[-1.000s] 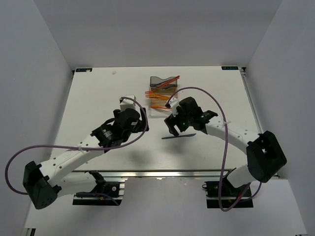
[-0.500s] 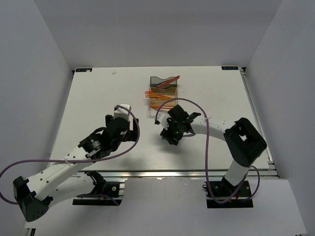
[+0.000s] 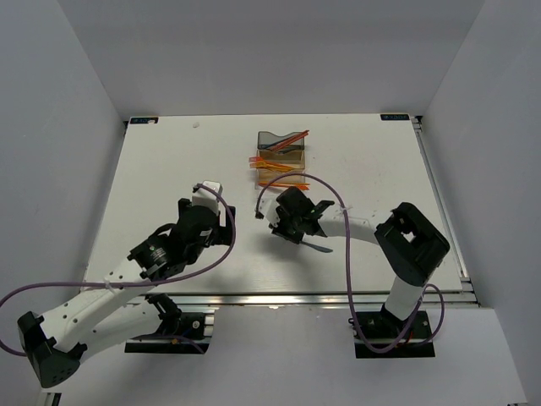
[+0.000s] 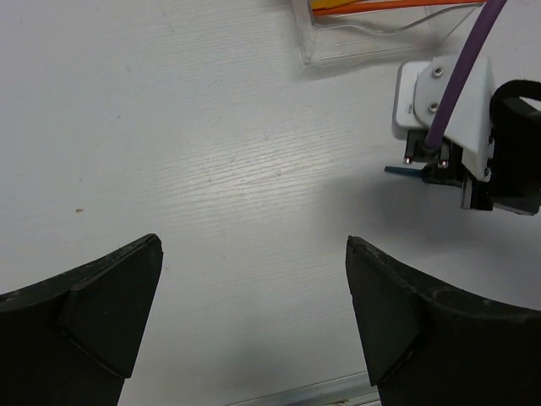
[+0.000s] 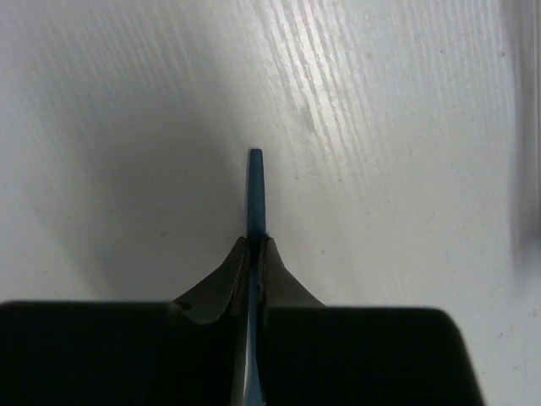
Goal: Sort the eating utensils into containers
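One dark blue utensil [image 5: 254,190] is clenched in our right gripper [image 5: 256,247], left gripper [image 4: 254,254] spread empty; we should lift it straight up before crossing to the bins [image 3: 270,139].

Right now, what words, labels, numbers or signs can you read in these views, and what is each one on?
No readable text anywhere.
Two small teal marks at the far corners of the table are too small to read.
The containers, the blue utensil and the right gripper holding it show no lettering.
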`<state>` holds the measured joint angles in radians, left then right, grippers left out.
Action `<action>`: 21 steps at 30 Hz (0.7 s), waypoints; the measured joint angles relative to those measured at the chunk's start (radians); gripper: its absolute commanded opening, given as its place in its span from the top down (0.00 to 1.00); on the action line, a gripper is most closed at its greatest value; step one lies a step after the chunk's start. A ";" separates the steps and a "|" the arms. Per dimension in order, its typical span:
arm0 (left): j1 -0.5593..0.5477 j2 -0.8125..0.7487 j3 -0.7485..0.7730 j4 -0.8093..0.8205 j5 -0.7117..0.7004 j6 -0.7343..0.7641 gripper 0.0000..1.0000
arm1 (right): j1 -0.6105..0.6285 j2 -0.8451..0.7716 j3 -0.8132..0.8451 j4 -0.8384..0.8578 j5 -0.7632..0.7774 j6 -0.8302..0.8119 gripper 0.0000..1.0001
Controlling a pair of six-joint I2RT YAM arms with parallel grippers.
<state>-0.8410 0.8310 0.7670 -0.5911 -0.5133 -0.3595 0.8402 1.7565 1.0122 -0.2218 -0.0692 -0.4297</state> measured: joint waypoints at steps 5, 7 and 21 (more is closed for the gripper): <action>0.000 -0.011 -0.002 0.001 -0.002 0.000 0.02 | 0.045 -0.033 -0.050 0.056 0.010 0.024 1.00; 0.000 -0.019 -0.005 0.001 -0.005 0.000 0.02 | 0.053 -0.049 -0.061 0.063 -0.004 0.054 1.00; 0.000 -0.112 -0.022 0.021 -0.083 -0.014 0.02 | -0.041 -0.212 0.121 0.414 0.286 0.673 1.00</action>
<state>-0.8410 0.7189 0.7448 -0.5705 -0.5961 -0.3740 0.7994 1.5440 1.1328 0.1925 0.2169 0.2436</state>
